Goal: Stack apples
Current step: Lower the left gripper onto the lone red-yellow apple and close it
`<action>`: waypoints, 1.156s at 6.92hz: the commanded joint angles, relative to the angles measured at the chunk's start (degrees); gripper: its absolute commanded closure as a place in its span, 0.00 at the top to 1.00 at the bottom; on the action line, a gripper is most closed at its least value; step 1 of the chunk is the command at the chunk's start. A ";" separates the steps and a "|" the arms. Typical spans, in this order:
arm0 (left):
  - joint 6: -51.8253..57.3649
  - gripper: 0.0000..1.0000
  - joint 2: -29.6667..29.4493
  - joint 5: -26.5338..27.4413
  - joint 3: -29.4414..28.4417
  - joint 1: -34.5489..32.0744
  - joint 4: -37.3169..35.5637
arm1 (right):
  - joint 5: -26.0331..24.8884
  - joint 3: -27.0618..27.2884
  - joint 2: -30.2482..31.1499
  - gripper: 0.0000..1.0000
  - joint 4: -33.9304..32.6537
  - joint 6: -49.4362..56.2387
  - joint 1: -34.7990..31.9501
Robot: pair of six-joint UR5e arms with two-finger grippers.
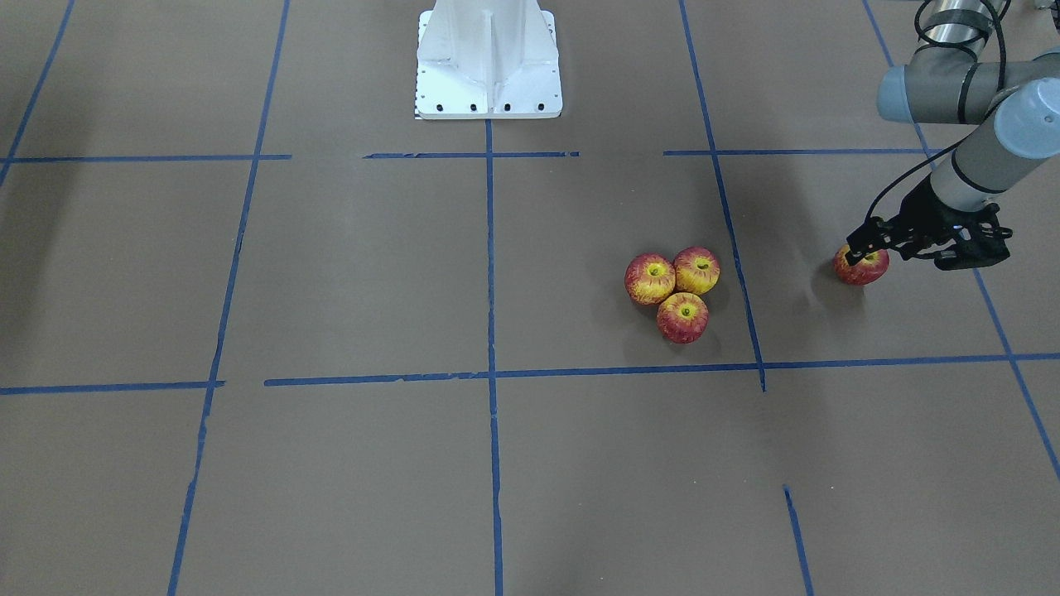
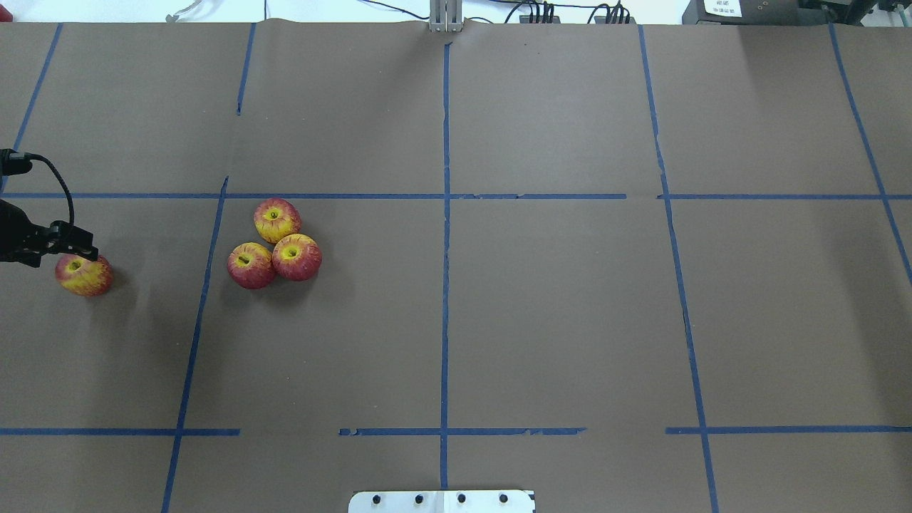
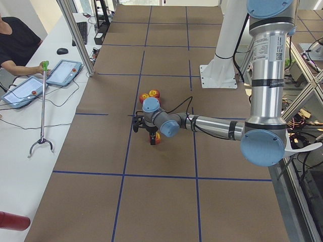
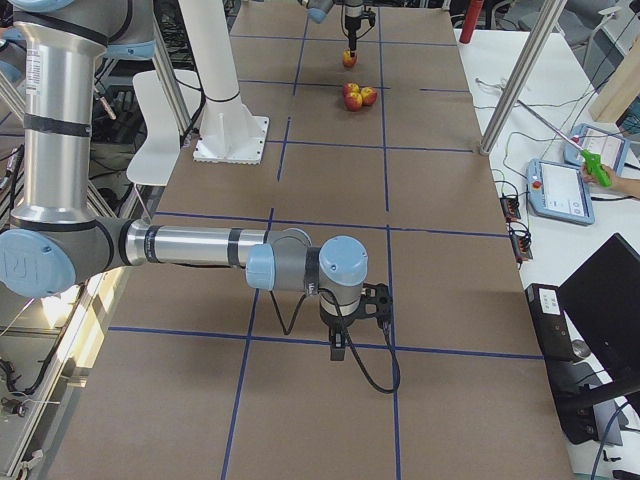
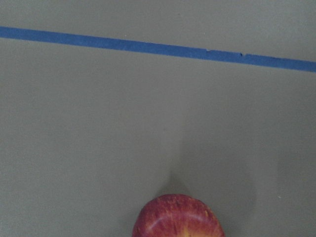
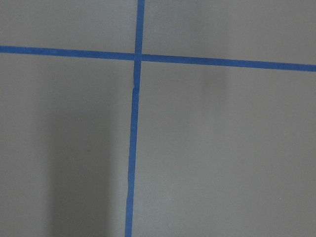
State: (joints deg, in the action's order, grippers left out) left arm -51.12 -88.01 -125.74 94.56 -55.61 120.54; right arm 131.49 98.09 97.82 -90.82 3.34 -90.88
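Three apples [image 1: 679, 291] sit touching in a tight cluster on the brown table; they also show in the overhead view [image 2: 274, 246]. A fourth apple [image 1: 863, 267] sits apart, near the table's left end [image 2: 84, 276]. My left gripper [image 1: 861, 251] is down at the top of this lone apple [image 5: 177, 217]; it is open. My right gripper [image 4: 340, 348] hangs just above bare table far from the apples and shows only in the exterior right view, so I cannot tell its state.
The brown table [image 2: 556, 306] carries a grid of blue tape lines. The white robot base [image 1: 489, 58] stands at the robot's edge of the table. Tablets and an operator are on a side bench [image 3: 30, 85], off the work surface.
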 commanded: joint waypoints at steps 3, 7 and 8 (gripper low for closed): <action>0.06 1.00 -2.69 0.24 -3.94 1.47 0.13 | 0.00 0.00 0.00 1.00 -0.06 0.00 0.00; -0.21 0.28 -2.69 -0.20 -4.29 1.64 0.14 | 0.00 0.00 0.00 1.00 -0.06 0.00 0.00; -0.21 0.00 -2.61 -0.64 -3.68 1.64 -0.21 | 0.00 0.00 0.00 1.00 0.03 0.00 0.00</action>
State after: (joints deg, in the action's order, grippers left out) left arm -51.31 -90.71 -125.93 90.41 -54.01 120.62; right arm 131.48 98.09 97.82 -90.86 3.34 -90.88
